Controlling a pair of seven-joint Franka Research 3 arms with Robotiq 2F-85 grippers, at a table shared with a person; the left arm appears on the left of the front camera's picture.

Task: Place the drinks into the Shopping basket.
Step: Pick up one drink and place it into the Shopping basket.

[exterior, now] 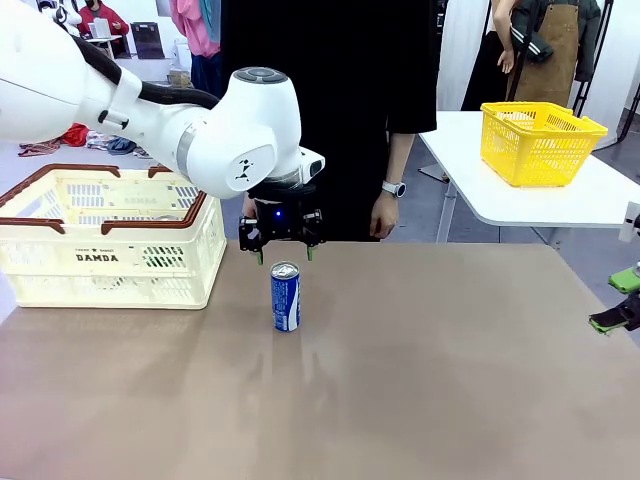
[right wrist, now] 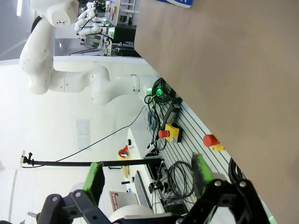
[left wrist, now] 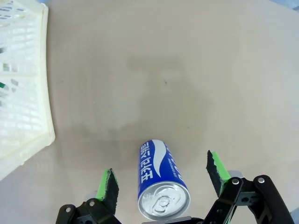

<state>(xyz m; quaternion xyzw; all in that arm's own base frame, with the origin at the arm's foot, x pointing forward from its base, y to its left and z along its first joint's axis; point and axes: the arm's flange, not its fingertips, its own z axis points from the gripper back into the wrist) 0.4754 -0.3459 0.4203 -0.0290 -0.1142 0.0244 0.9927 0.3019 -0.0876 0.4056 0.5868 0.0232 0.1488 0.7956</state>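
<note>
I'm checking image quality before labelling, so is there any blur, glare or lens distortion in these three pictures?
Front view: sharp and evenly lit; the blue can casts only a faint shadow on the table. Left wrist view: wide-angle bending curves the white basket, which is bright and washed out; the can top shows a mild shine. Right wrist view: rolled sideways, background slightly soft.

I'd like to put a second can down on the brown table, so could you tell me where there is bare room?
The table is bare to the right of the blue can, out to the right gripper at its edge, and along the near edge. It is crowded at the far left, where the Shopping basket stands and the open left gripper hovers above the can.
</note>
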